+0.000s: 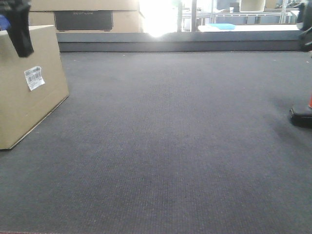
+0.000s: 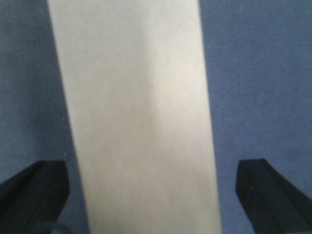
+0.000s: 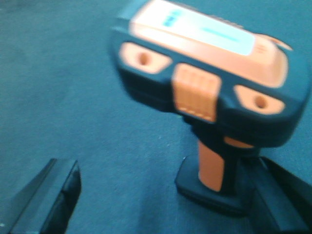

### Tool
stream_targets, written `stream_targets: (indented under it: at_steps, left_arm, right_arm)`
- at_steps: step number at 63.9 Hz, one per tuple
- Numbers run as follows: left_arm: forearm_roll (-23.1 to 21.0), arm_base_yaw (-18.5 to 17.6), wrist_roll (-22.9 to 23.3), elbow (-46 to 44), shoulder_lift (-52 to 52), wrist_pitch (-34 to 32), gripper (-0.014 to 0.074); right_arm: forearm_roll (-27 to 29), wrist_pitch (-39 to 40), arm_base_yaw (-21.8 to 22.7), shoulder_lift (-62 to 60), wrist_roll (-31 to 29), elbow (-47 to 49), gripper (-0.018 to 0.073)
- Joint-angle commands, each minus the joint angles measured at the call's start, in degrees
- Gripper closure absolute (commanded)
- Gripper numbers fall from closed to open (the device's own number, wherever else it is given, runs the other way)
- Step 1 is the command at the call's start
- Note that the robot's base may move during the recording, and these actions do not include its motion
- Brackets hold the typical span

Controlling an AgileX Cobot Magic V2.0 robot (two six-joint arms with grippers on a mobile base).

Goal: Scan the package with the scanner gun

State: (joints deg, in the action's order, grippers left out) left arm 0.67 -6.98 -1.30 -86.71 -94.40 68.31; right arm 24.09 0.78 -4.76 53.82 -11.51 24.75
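Grey carpet (image 1: 175, 146) covers the bench from edge to edge, with stacked boxes (image 1: 83, 17) and a bright window at the back.

At far left the package (image 1: 24, 92) stands on the carpet, its white barcode sticker (image 1: 34, 78) facing the open middle. The left end effector (image 2: 151, 192) hangs over the package's top with its fingers (image 2: 265, 195) spread wide, one on each side and neither touching the cardboard. At far right the scanner (image 3: 204, 97) stands upright on its black base. The right end effector (image 3: 165, 200) is open around it; one finger (image 3: 48, 200) sits well clear on the left, the other is close beside the base, though contact is hard to judge (that view is blurred).

By my reading nothing is grasped yet: both pickups, the aiming and the scan itself are all left to do.

Only the front view shows the sticker and how far apart package and scanner sit; it catches just part of the scanner at its right edge. Only the wrist views show the open fingers, and the right one most of the scanner's head and orange handle.
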Motion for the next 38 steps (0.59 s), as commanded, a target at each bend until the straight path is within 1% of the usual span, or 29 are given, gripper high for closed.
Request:
stream_targets:
  at_steps: [1, 8, 14, 17, 18, 19, 21, 22, 25, 26, 30, 33, 34, 37, 38]
  left_arm:
    - [0.15, -0.27, 0.40, -0.21, 2.67, 1.66, -0.0003]
    - [0.15, -0.27, 0.40, -0.21, 5.68, 1.66, -0.0003]
    - [0.15, -0.27, 0.40, -0.21, 9.20, 1.66, 0.0000]
    - [0.15, -0.27, 0.40, -0.21, 10.92, 1.66, 0.0019]
    - [0.03, -0.27, 0.40, -0.21, 12.11, 1.66, 0.0031]
    - [0.03, -0.27, 0.40, -0.21, 12.76, 1.66, 0.0043]
    - [0.03, -0.27, 0.40, -0.21, 14.69, 1.66, 0.0091]
    - [0.03, -0.27, 0.40, -0.21, 15.37, 1.66, 0.0112]
    - [0.03, -0.27, 0.40, 0.15, 17.79, 1.66, 0.0202]
    - [0.03, -0.27, 0.40, 0.33, 18.51, 1.66, 0.0248]
    - [0.03, -0.27, 0.40, 1.20, 21.54, 1.66, 0.0384]
    - [0.03, -0.27, 0.40, 2.43, 24.19, 1.66, 0.0525]
    - [0.03, -0.27, 0.40, 2.84, 24.87, 1.46, 0.0559]
    - [0.03, -0.27, 0.40, 4.26, 26.83, -0.88, 0.0659]
    - [0.03, -0.27, 0.40, 5.10, 27.48, -1.54, 0.0706]
  right_arm:
    - [-0.32, -3.33, 0.31, -3.00, -0.56, 0.12, 0.0090]
    - [-0.32, -7.85, 1.36, -5.97, -0.56, 0.12, 0.0239]
    - [-2.23, -11.69, 2.68, -8.45, -0.56, 0.12, 0.0442]
    - [-3.37, -13.45, 3.14, -9.48, -0.56, 0.12, 0.0536]
    - [-4.26, -14.06, 3.24, -10.25, -0.56, 0.12, 0.0596]
    - [-4.74, -14.48, 3.24, -10.64, -0.56, 0.12, 0.0626]
    - [-5.88, -15.34, 3.29, -11.57, -0.56, 0.12, 0.0714]
    - [-6.36, -15.57, 3.40, -12.15, -0.56, 0.12, 0.0727]
    - [-7.51, -15.97, 3.65, -13.53, -0.56, 0.12, 0.0716]
    - [-7.86, -15.97, 3.65, -13.92, -0.56, 0.12, 0.0717]
    - [-9.19, -15.80, 3.65, -15.40, -0.56, 0.12, 0.0718]
    - [-10.57, -15.80, 3.67, -16.72, -0.56, 0.24, 0.0718]
    - [-10.89, -15.80, 3.79, -17.01, -0.56, 0.37, 0.0718]
    - [-11.53, -15.80, 4.31, -17.92, -0.56, 0.47, 0.0718]
    - [-11.53, -15.80, 4.57, -18.16, -0.56, 0.47, 0.0718]
